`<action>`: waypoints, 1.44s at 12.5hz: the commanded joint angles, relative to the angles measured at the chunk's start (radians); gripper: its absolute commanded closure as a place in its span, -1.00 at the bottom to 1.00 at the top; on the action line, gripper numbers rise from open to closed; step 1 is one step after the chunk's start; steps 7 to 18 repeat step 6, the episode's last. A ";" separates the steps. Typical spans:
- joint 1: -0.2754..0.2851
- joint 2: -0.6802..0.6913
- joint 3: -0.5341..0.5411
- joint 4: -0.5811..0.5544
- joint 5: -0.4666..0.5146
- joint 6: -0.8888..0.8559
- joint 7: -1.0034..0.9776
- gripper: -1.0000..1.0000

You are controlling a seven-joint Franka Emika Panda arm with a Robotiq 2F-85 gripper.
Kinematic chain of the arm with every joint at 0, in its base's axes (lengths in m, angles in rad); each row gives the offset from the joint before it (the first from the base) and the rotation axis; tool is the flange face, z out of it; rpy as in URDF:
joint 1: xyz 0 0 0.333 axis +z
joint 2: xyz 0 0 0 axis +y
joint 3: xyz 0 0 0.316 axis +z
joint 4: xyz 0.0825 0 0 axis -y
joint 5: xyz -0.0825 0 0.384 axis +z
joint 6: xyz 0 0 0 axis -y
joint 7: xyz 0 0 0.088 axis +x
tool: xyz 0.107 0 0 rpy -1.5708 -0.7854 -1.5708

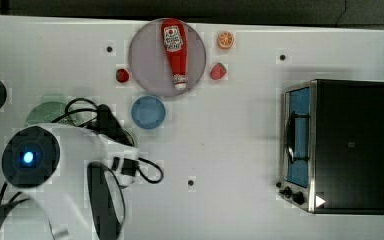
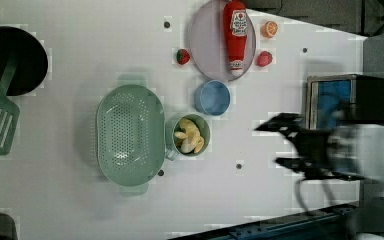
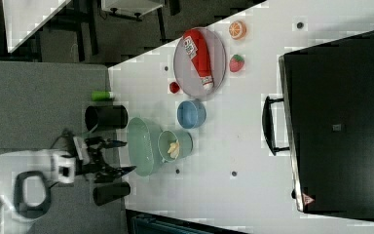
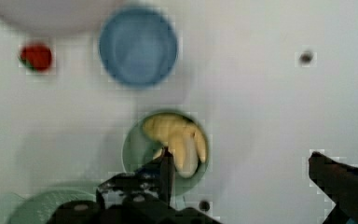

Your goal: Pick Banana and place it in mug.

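Banana (image 2: 190, 136) sits in mug (image 2: 204, 125); gripper (image 2: 279, 142) released, empty, apart from it.
Top view: arm (image 1: 70, 150) covers mug; left view shows it between basket (image 2: 127, 134) and blue cup (image 2: 213, 97).

Arm hides mug (image 1: 128, 136) — basket (image 1: 47, 112) too (top view).

White table (image 2: 80, 210): mug (image 2: 203, 131), basket (image 2: 128, 135), blue cup (image 2: 213, 97), plate (image 2: 207, 45), toaster oven (image 1: 345, 145).

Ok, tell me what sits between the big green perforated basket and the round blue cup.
In the left view, the pale green mug with the yellow banana inside sits between the oval green perforated basket and the round blue cup, right beside the basket.
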 commanded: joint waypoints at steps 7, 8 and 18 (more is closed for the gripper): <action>-0.062 -0.037 -0.346 0.301 -0.006 -0.269 -0.341 -1.00; -0.062 -0.037 -0.346 0.301 -0.006 -0.269 -0.341 -1.00; -0.062 -0.037 -0.346 0.301 -0.006 -0.269 -0.341 -1.00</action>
